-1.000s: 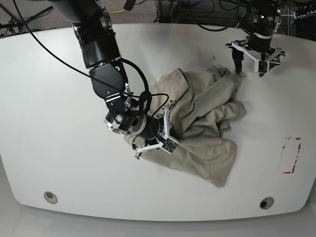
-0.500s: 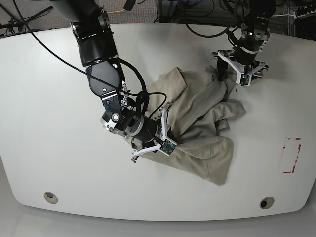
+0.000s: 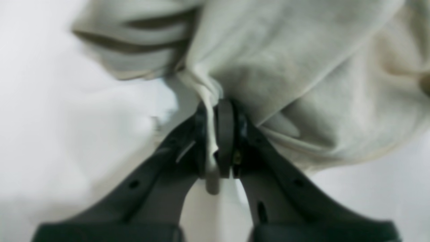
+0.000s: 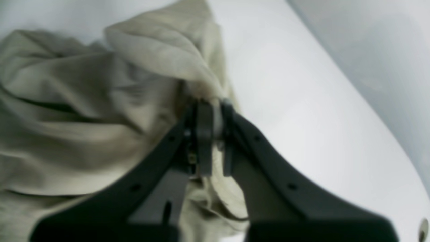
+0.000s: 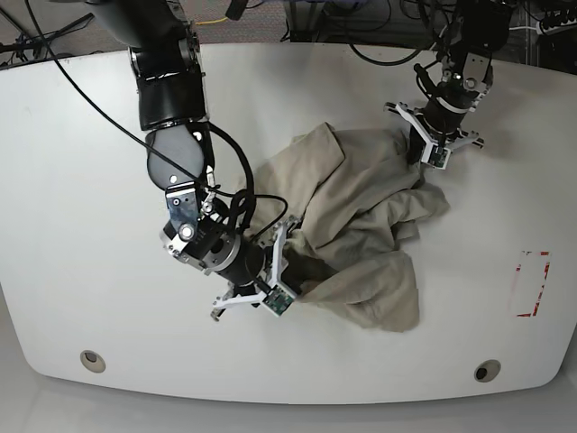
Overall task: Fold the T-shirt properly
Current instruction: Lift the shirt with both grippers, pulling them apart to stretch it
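T-shirt (image 5: 347, 216), beige and heavily wrinkled, lies bunched near the middle of the white surface (image 5: 81, 180), its long axis running diagonally from the far corner at the upper right of the base view down toward the near edge. Compared with a second ago, the heap has been pulled toward the left of that view, and the fabric looks more stretched between the two arms.

The left tool (image 5: 422, 149), at the upper right of the base view, stood open above the cloth a second ago; it has since dropped onto the shirt's far corner, and the left wrist view (image 3: 215, 141) shows its dark jaws pressed together with a thin fold of cloth pinched between them. The right tool (image 5: 287, 262), at the lower left of the heap, remains clamped on the shirt's near edge; its wrist view (image 4: 211, 134) shows a ridge of fabric gripped between the closed jaws. That arm has moved down and to the left since the earlier frame, taking the cloth with it.

A small red-outlined rectangle (image 5: 530, 284) is marked on the surface well to the right of the shirt.
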